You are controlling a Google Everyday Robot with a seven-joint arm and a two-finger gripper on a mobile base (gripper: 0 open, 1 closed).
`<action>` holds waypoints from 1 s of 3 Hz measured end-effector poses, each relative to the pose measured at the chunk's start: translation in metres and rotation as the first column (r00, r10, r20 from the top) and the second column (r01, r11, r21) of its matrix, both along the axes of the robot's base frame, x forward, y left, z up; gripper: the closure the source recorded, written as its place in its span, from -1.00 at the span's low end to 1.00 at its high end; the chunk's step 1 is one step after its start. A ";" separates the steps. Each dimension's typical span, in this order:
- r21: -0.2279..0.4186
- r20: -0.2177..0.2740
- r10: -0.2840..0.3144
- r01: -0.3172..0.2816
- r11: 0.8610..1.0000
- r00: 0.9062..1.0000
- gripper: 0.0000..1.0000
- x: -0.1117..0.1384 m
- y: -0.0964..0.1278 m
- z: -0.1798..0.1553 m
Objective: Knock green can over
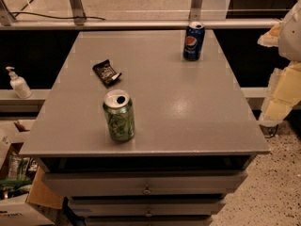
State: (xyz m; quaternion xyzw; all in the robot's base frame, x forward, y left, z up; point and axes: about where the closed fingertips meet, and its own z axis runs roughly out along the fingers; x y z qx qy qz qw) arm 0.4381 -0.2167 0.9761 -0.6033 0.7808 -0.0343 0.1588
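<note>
Grey cabinet top, drawers under it, speckled floor to the right. 2 cans on it, both upright. Green can stands near the front edge, left of centre, silver top up with the opening showing. Black snack wrapper lies just behind it, not touching. Blue Pepsi can is at the back right, well apart. White pump bottle sits on a ledge to the left. Gripper is at the right frame edge, beside the cabinet, well apart from the green can. Its grip state: open, holding nothing.

Grey drawer cabinet, speckled floor.
</note>
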 end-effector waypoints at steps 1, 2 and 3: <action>0.000 0.000 0.000 0.000 1.000 1.000 -1.00 0.000 0.000 0.000; 0.063 0.009 -0.004 0.004 0.998 1.000 -1.00 0.002 0.006 -0.003; 0.190 0.029 0.010 -0.015 0.982 1.000 -1.00 0.000 0.030 -0.012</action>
